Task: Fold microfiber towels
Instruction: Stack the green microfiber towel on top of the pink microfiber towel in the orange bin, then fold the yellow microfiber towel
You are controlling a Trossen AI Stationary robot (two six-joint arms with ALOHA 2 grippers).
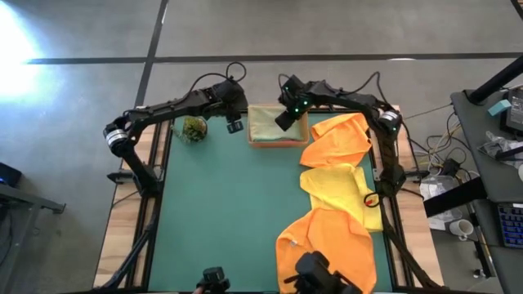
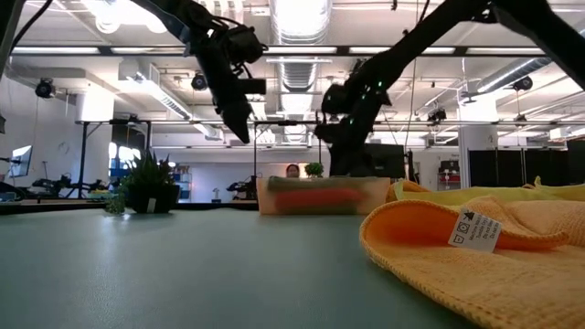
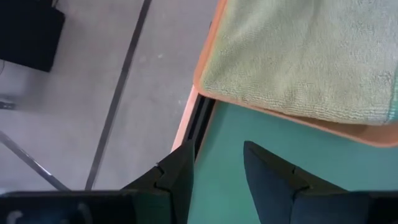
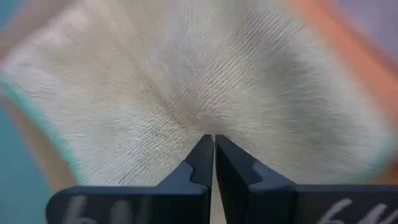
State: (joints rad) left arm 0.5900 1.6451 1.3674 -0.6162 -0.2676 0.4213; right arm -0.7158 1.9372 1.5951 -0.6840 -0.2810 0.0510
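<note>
Pale sage towel (image 1: pixel 274 122) in the tray (image 1: pixel 278 144), two orange, one yellow; right fingers (image 4: pixel 213 163) pressed together, left fingers (image 3: pixel 217 177) spread.

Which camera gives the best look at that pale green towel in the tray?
The left wrist view: the pale green towel fills its upper right, sharp and unobstructed. The high view shows it small, the right wrist view blurred at the shut jaws, and the low view hides it behind the tray wall.

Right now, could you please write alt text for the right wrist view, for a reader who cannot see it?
The right gripper has its two dark fingers shut together, pressed into a pale sage green microfiber towel that fills nearly the whole picture. The cloth puckers in creases toward the fingertips, and it cannot be told if a fold is pinched.
</note>
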